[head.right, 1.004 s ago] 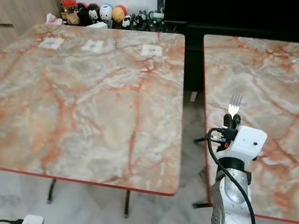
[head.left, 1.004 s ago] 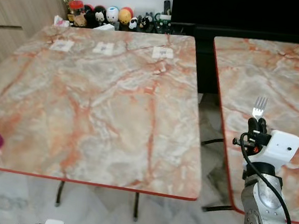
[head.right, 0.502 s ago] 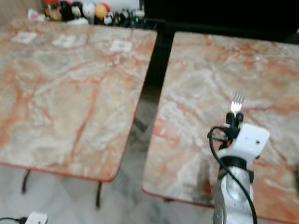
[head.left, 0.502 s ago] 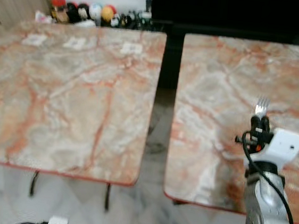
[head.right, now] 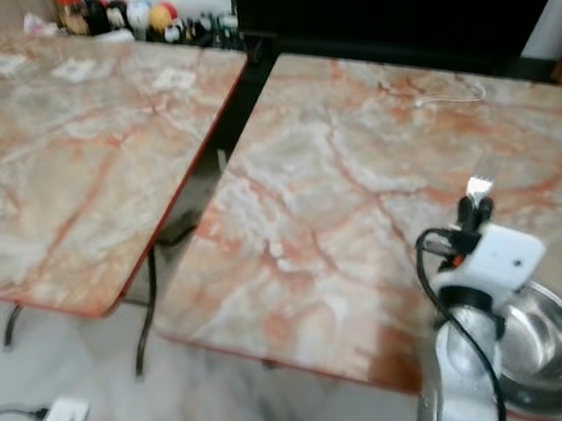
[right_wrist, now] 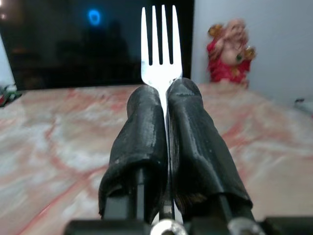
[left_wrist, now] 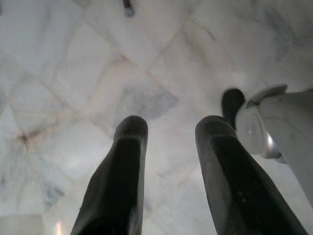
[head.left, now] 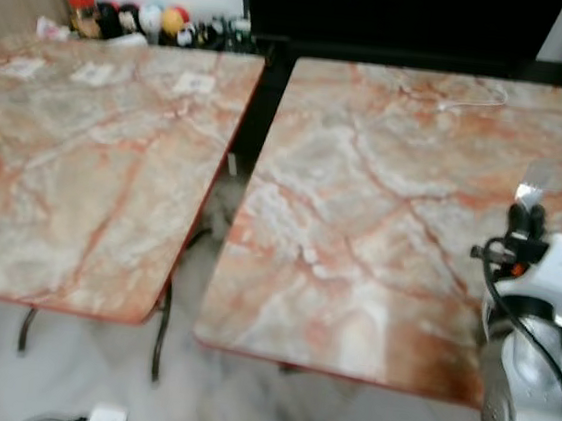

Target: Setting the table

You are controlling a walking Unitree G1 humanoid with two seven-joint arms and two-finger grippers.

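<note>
The right gripper (right_wrist: 164, 93) is pinching a fork (right_wrist: 161, 36) over the right-hand marble table (head.right: 343, 197), handle clamped between its fingers, tines pointing forward along them. It is plain shiny silver with four tines; no marking seems legible. The left gripper (left_wrist: 168, 129) is hanging spread above the floor (left_wrist: 73, 73).

Home dining room: marble-top tables (head.left: 381, 211), toy figurines (head.left: 130, 20), tiled floor (left_wrist: 146, 73).
</note>
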